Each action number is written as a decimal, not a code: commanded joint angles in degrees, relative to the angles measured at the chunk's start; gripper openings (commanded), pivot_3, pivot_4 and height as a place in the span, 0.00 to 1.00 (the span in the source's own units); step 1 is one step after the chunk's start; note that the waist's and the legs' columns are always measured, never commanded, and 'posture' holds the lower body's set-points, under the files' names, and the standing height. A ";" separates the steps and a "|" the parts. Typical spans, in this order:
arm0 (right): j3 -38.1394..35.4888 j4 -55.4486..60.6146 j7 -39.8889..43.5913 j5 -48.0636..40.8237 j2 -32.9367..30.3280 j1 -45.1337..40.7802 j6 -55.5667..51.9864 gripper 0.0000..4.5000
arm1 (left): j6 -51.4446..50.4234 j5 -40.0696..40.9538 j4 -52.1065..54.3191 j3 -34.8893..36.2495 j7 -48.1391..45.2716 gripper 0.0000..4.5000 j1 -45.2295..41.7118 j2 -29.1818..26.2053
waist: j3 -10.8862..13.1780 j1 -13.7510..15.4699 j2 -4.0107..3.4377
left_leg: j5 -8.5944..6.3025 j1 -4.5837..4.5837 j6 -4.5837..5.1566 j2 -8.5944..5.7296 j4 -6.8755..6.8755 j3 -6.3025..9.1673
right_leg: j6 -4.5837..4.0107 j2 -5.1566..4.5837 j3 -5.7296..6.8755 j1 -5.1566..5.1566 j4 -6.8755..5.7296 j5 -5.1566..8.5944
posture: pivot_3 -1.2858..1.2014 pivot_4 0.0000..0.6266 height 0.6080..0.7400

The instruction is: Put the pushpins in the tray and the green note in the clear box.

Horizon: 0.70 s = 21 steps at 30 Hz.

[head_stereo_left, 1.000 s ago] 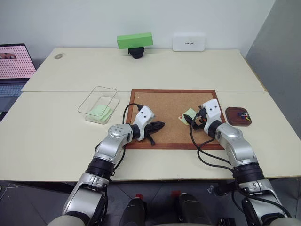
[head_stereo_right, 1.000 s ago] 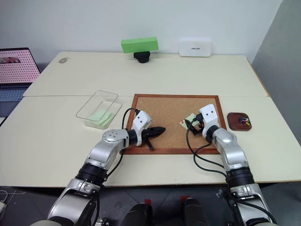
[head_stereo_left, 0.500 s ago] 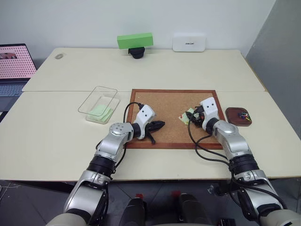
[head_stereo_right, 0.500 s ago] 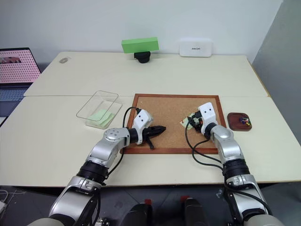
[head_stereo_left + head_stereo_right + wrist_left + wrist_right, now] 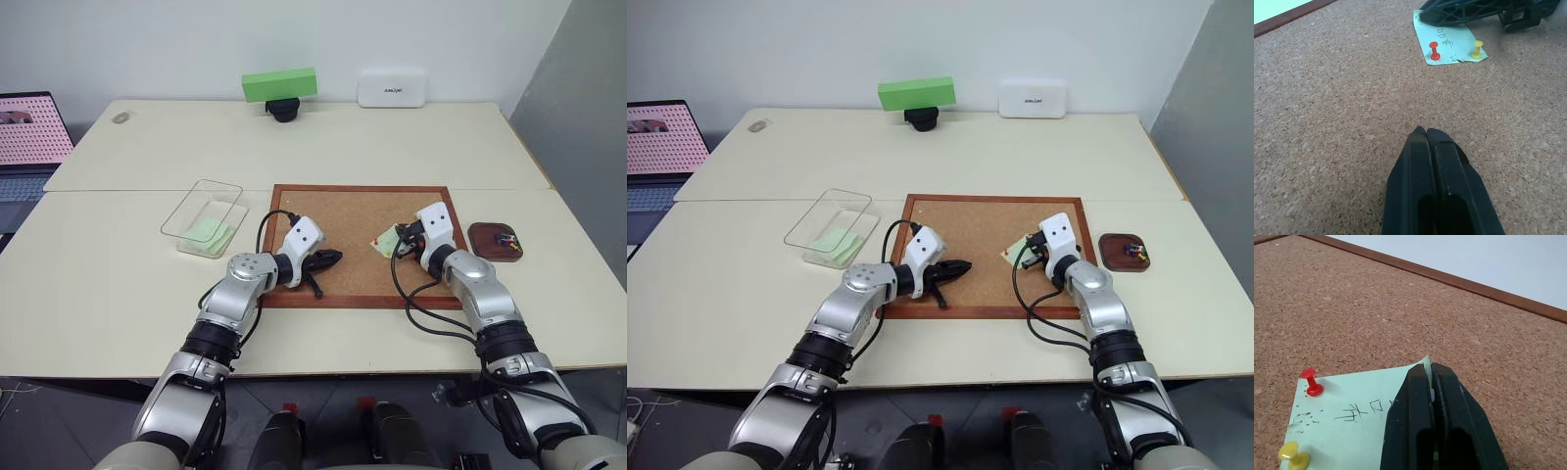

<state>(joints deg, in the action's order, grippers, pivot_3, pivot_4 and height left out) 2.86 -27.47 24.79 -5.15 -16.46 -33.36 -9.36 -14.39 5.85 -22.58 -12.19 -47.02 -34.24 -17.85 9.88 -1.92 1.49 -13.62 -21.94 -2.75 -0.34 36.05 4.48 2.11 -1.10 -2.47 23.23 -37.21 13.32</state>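
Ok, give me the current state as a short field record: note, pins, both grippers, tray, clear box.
note: green note lies on the corkboard, handwriting on it
pins in note: red pushpin and yellow pushpin stuck through it
right gripper: shut over a corner of the note; something pale shows between the fingers, possibly a pin head
left gripper: shut, holding nothing, above the bare cork
tray: on the table beside the corkboard, some pins inside
clear box: holds green paper

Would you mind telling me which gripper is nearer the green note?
Right. The right gripper is shut at the green note on the corkboard, seemingly on a small pale pin; the left gripper hovers shut over the board's near-left part, well apart.
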 commanded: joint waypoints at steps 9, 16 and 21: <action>-1.30 4.21 -0.07 -0.11 -0.30 0.93 4.45 0.00 | -1.14 -1.68 -0.68 -0.73 -0.24 0.00 -0.63 -0.61 | 0.00 -0.01 0.00 | 0.00 -0.01 0.00 0.00 0.00 0.00 | 0.00 0.00 0.00 0.00 0.01 0.00 | 0.52 0.24 1.00; 0.07 6.29 0.37 0.96 -0.83 3.64 4.90 0.11 | -1.15 -1.90 -0.63 -0.65 -0.42 0.00 -0.66 -0.70 | 0.00 0.01 0.00 | 0.00 -0.02 0.00 0.00 -0.02 0.01 | 0.00 0.00 0.01 0.01 0.01 0.00 | 0.52 0.24 1.00; -0.28 7.47 0.93 0.48 -0.60 4.19 4.99 0.22 | -1.25 -1.96 -0.54 -0.62 -0.58 0.00 -0.65 -0.60 | 0.00 0.01 0.00 | 0.00 -0.01 0.00 -0.01 -0.01 0.01 | 0.00 0.00 0.00 0.01 0.01 0.00 | 0.52 0.24 1.00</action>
<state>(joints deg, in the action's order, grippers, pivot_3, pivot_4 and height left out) 3.33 -22.88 25.15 -4.39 -16.96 -29.13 -5.89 -14.80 5.28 -22.57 -12.35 -48.08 -34.62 -17.91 9.89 -1.90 1.48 -13.62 -21.95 -2.75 -0.35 36.04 4.48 2.12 -1.10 -2.47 23.23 -37.20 13.32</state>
